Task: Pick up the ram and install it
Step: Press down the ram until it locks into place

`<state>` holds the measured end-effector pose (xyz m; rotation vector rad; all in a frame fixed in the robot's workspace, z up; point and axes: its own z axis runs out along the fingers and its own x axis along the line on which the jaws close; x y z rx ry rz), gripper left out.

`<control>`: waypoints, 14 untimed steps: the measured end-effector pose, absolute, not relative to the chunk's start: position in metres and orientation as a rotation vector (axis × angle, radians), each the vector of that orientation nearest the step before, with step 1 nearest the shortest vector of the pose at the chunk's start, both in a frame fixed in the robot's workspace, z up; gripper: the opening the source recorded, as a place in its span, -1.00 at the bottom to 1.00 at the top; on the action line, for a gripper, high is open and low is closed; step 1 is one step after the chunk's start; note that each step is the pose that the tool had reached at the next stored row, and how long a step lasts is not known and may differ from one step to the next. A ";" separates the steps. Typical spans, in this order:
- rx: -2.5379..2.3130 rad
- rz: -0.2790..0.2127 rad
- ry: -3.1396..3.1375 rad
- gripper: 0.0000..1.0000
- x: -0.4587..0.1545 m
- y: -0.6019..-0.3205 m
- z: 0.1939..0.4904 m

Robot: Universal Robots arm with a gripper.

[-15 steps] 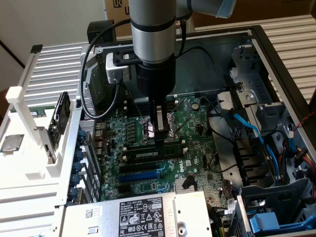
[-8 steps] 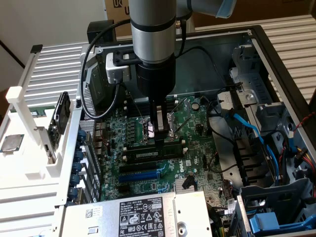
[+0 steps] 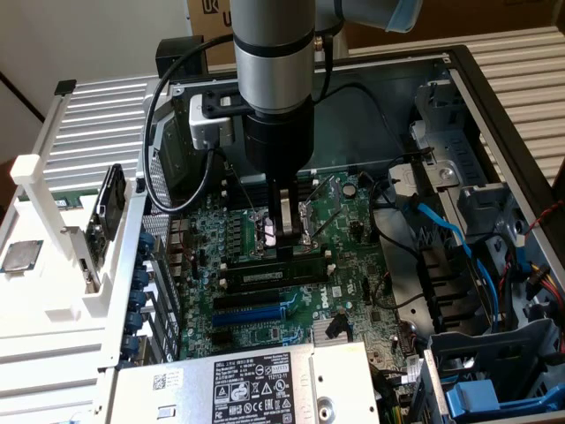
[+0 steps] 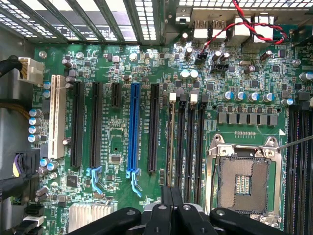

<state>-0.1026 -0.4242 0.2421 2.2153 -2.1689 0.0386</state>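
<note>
**A:** Where to look for the ram (image 3: 274, 276)?

**B:** On the green board (image 3: 349, 265), inside the open computer case (image 3: 494, 115). Standing on edge in the memory slot nearest the blue slot (image 3: 256, 312), pale label showing on the face. Kept upright by the slot itself, judging by the straight, level stance.

**A:** Gripped, then?

**B:** Hard to call. Gripper (image 3: 284, 237) pointing straight down over the middle of the stick, clenched, fingers (image 4: 166, 208) pressed together with no gap to see. Cannot tell whether touching the top edge or hanging a little clear of it.

**A:** Why clenched over something so thin?

**B:** Probably to form one narrow tip matching a narrow edge. Centred, most likely, to avoid tipping either end. A judgement only.

**A:** And the line-up?

**B:** Seen from the wrist, dead in line with that same slot. Three more memory slots (image 4: 190, 147) alongside, then the bare processor socket (image 4: 243, 181) beyond.

**A:** Fully seated?

**B:** Cannot say. White end clips (image 4: 172, 97) too small to read as latched or not.
</note>
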 end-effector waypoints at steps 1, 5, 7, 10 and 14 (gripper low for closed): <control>2.215 0.039 -2.169 -0.80 -0.103 -0.424 0.242; 2.214 0.039 -2.170 -0.80 -0.106 -0.424 0.242; 2.214 0.038 -2.170 -0.80 -0.109 -0.424 0.242; 2.214 0.039 -2.171 -0.80 -0.111 -0.424 0.242; 2.213 0.039 -2.171 -0.80 -0.111 -0.423 0.241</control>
